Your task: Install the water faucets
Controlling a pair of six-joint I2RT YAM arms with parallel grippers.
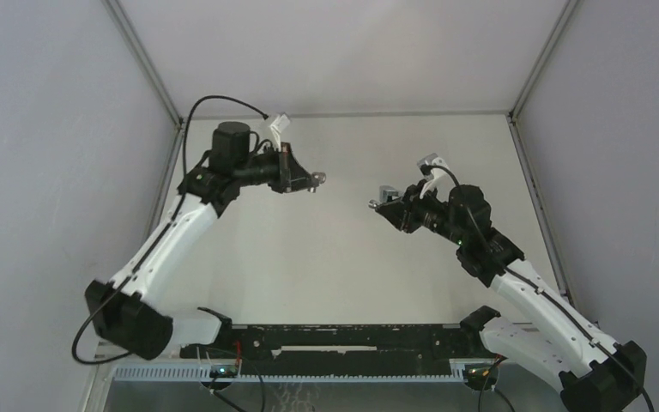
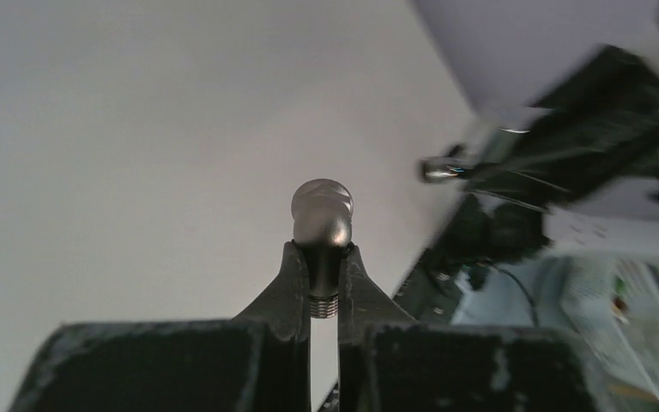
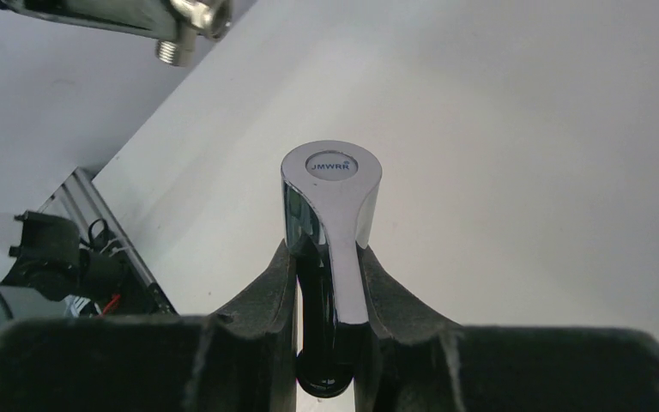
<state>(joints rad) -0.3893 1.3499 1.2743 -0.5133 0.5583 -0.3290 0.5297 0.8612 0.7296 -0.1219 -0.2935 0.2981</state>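
Note:
My left gripper [image 1: 307, 178] is shut on a small silver faucet part [image 1: 317, 178] and holds it above the white table. In the left wrist view this part [image 2: 322, 210] has a rounded head and a threaded end between the fingers [image 2: 287, 283]. My right gripper [image 1: 382, 204] is shut on a chrome faucet piece [image 1: 384, 194]. In the right wrist view it [image 3: 330, 184] shows a round cap marked JMWRR and a long shiny body. The two parts face each other across a short gap. The left part also shows in the right wrist view [image 3: 176, 47].
The white table [image 1: 343, 266] is walled on the left, back and right by grey panels with metal posts. A black rail [image 1: 343, 339] and cable duct run along the near edge between the arm bases.

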